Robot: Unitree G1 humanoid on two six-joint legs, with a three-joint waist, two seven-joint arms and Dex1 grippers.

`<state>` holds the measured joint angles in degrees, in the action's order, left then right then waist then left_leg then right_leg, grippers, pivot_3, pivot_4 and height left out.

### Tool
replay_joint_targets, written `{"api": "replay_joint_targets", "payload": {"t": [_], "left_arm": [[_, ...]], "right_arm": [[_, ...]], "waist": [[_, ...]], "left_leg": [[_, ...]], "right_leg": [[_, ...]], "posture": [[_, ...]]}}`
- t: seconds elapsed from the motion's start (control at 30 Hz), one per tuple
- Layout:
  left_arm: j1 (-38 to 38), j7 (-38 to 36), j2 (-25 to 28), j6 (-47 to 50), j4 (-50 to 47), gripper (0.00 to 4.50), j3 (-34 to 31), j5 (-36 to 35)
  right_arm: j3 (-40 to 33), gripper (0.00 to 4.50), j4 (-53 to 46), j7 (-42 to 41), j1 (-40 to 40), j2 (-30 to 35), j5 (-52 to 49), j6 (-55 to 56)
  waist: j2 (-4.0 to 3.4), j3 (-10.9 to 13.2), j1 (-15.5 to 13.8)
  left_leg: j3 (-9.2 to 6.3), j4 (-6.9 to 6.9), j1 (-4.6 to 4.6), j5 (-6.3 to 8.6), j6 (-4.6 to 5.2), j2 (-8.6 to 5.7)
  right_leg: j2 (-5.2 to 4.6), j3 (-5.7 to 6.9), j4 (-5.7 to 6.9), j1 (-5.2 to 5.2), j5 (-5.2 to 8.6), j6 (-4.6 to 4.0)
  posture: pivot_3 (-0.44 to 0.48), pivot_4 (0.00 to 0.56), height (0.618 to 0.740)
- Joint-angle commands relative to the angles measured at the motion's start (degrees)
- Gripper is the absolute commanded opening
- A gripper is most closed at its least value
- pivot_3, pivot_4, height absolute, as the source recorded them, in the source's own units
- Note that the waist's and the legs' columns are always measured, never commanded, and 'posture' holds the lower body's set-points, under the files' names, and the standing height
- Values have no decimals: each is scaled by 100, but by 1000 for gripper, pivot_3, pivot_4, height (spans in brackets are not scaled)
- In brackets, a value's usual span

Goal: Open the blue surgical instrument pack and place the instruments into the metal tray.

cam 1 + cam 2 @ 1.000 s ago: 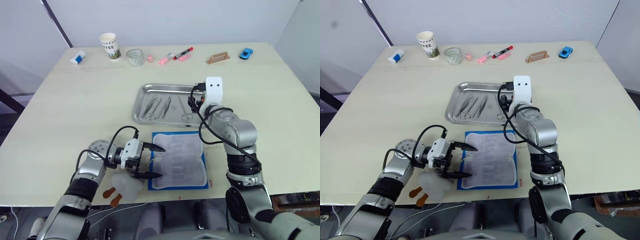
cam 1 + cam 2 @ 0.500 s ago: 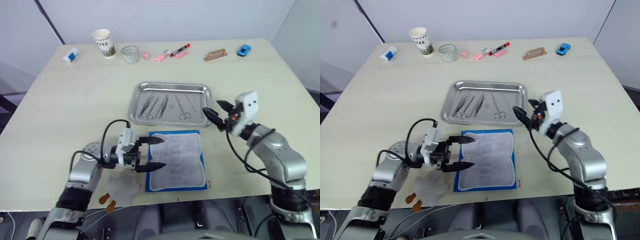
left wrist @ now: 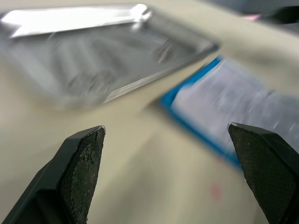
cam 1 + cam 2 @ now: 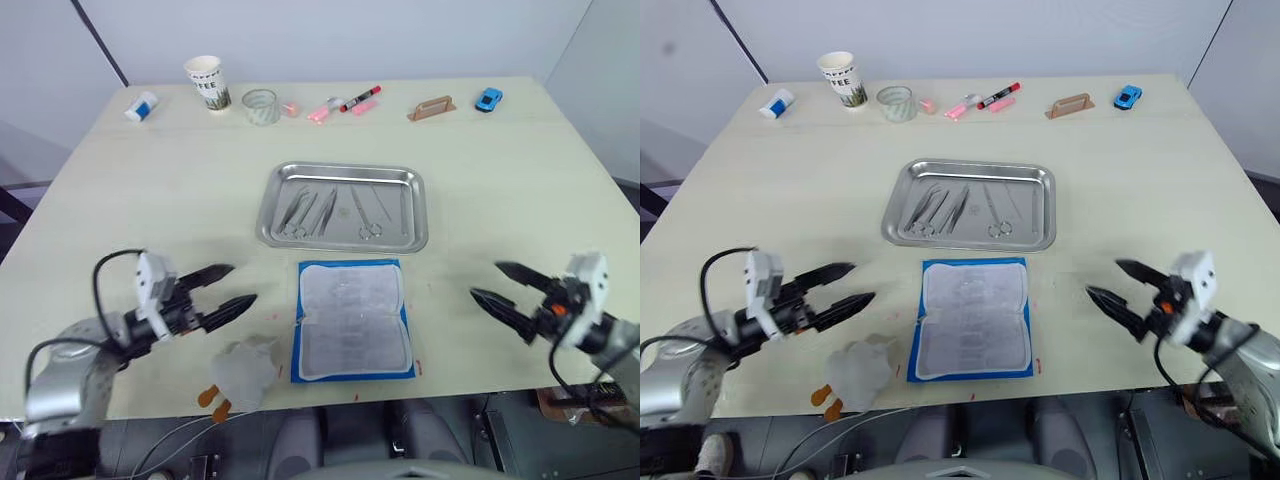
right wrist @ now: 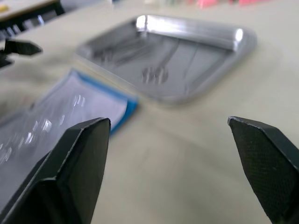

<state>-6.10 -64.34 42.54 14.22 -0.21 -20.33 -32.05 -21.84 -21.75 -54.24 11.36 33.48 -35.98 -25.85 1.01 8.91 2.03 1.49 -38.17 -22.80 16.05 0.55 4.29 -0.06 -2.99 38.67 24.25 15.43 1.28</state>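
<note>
Steel first: from the head camera I see the metal tray (image 4: 345, 207) mid-table with the instruments (image 4: 340, 212) lying inside it, and just in front of it the blue surgical instrument pack (image 4: 353, 319) spread flat, pale lining up. My left gripper (image 4: 224, 290) hangs left of the pack, fingers apart, holding nothing; my right gripper (image 4: 501, 286) hangs right of it, likewise spread and bare. Left wrist camera: 2 fingers (image 3: 79, 163) wide apart, framing tray and pack. Right wrist camera: same wide gap.
</note>
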Motion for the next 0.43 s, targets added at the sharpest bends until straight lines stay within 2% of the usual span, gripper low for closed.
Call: {"api": "replay_joint_targets", "payload": {"t": [0.03, 0.17, 0.43], "left_arm": [[-371, 58, 127, -501, 87, 4500, -396, 293], [-755, 128, 88, -726, 174, 4500, -629, 378], [-1081, 244, 57, -881, 165, 4500, -740, 428]], "right_arm": [[-497, 4302, 3, -394, 369, 76, -232, 440], [-749, 4302, 233, -683, 757, 100, -282, 690], [-782, 4302, 798, -1076, 922, 120, -184, 1211]], "waist": [[0, 0, -1], [8, 2, -9], [8, 2, -35]], "left_leg": [[1, -1, 4, 0, 0, 0], [3, -4, 14, 0, 0, 0], [4, -4, 16, 0, -1, 0]], "right_leg": [[0, -1, 0, -3, 0, 0], [-3, 0, 2, -11, 0, 2], [-5, 1, 1, -15, 0, 0]], "posture": [[0, 150, 737], [0, 150, 737], [0, 150, 737]]}}
